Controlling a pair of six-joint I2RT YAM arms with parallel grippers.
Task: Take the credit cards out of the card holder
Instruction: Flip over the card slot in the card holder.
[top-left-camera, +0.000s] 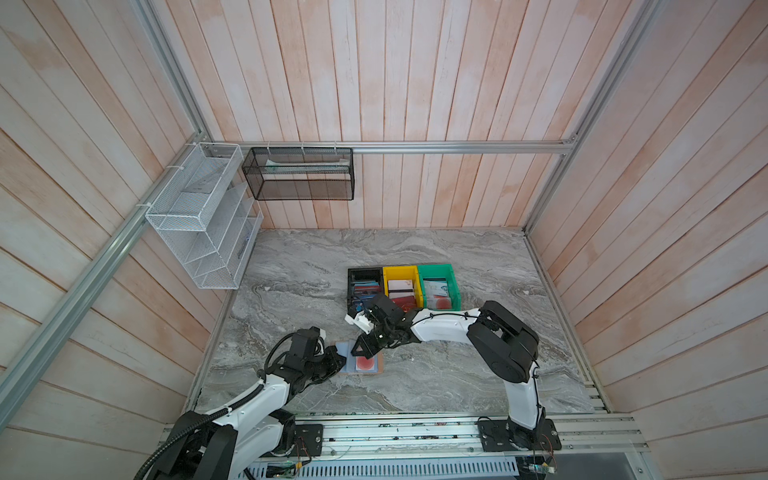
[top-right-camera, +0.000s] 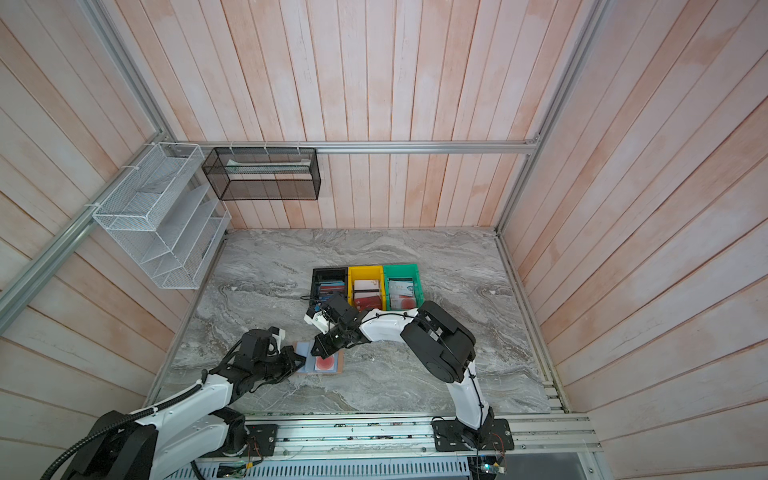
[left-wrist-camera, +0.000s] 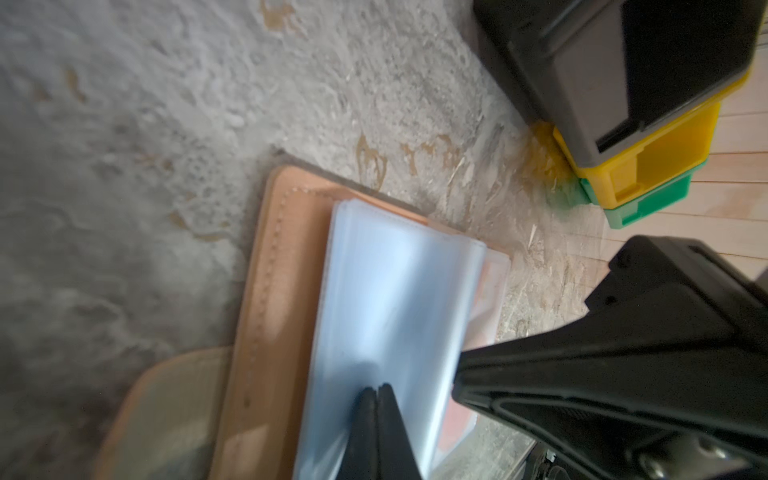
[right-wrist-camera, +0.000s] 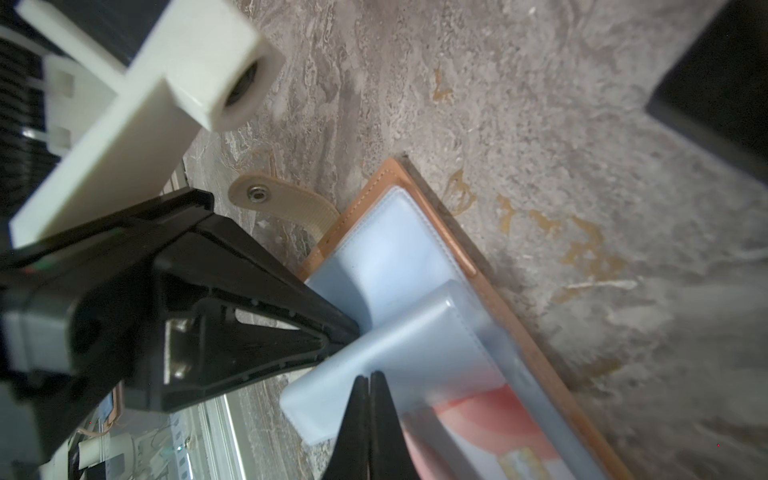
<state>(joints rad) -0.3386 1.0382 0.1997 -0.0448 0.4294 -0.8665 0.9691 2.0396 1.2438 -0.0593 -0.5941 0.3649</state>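
Right end effector (right-wrist-camera: 370, 376): clenched, nothing seen between jaws, tips on lifted sleeve (right-wrist-camera: 415, 332). Red-circle card (right-wrist-camera: 478, 409) just beside tips, inside sleeve of open card holder (right-wrist-camera: 376, 183) flat on surface (right-wrist-camera: 540, 124). Left end effector (left-wrist-camera: 376, 388): clenched, pressing opposite page. Right arm nearer the card; judged puller.

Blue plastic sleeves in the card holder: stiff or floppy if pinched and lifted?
Likely floppy: the top sleeve curls up off the stack. Probably slippery, given its glossy sheen. The card holder looks thin and light, so it may drag along.
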